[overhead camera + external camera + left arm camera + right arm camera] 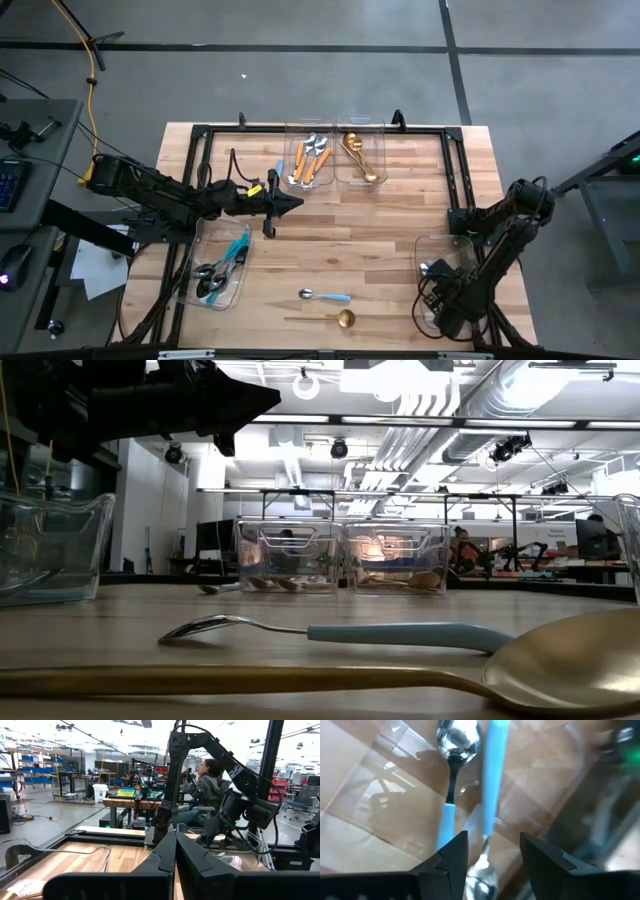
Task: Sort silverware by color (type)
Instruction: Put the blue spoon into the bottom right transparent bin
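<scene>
Over the near-right bin (440, 285) the right end effector (492, 847) is hanging with its jaws parted, nothing gripped; two light-blue-handled spoons (492, 785) are lying below it on the clear bin floor, one directly under the gap between the fingers. Judging by this, the step in hand is a drop-off into that bin, so doing it well is meaning lifting straight up without catching a handle or dragging the bin wall. Left end effector (290, 204) is hovering closed and empty above the middle of the tabletop (400, 215), left of centre. Still unsorted, near the front edge: a blue-handled spoon (327, 296) and just nearer than it a gold spoon (335, 319), apart from each other. Orange-handled pieces (312, 160) are sitting in the far-left bin (308, 155), gold pieces (360, 158) in the far bin beside it, dark-headed blue ones (222, 268) in the near-left bin (215, 270). Next pick is probably calling for a low grasp across the thin handle, keeping clear of the neighbouring spoon.
</scene>
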Controlling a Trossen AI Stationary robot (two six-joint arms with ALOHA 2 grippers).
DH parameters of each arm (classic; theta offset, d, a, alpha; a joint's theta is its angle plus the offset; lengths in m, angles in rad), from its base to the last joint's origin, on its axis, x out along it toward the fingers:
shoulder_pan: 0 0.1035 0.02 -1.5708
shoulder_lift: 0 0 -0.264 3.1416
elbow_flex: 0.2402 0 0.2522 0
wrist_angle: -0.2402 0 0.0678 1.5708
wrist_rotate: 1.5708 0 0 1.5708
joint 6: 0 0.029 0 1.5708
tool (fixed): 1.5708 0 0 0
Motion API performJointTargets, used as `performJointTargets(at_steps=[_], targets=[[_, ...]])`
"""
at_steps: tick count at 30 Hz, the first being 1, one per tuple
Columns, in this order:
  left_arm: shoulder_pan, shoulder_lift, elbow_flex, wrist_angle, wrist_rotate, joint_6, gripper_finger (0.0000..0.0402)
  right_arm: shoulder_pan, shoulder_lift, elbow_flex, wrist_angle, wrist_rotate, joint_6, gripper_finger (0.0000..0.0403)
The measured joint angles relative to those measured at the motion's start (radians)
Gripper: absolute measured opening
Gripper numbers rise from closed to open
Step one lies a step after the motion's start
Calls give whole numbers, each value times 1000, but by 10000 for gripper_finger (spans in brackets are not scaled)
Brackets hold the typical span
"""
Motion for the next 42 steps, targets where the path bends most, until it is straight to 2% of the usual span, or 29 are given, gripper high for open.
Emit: performJointTargets(at_steps=[6, 12, 16, 24, 29, 32, 36, 39, 42], targets=[[0, 0, 0, 0, 0, 0, 0, -8, 0, 126, -209, 12, -77, 163], [1, 0, 0, 0, 0, 0, 0, -60, -1, 265, -314, 179, -180, 163], [1, 0, 0, 0, 0, 0, 0, -118, -2, 316, -243, 254, -321, 163], [1, 0, 0, 0, 0, 0, 0, -264, -2, 301, 59, 383, -716, 154], [1, 0, 0, 0, 0, 0, 0, -360, -27, 297, 52, 531, -915, 146], [1, 0, 0, 0, 0, 0, 0, -422, -95, 254, 53, 573, -998, 142], [1, 0, 0, -4, 0, 0, 0, -497, -264, 102, 113, 565, -1015, 138], [1, 0, 0, -10, 0, 0, 0, -536, -421, -72, 256, 551, -1017, 137], [2, 0, 0, -13, 0, 13, 0, -588, -566, -261, 517, 550, -1064, 137]])
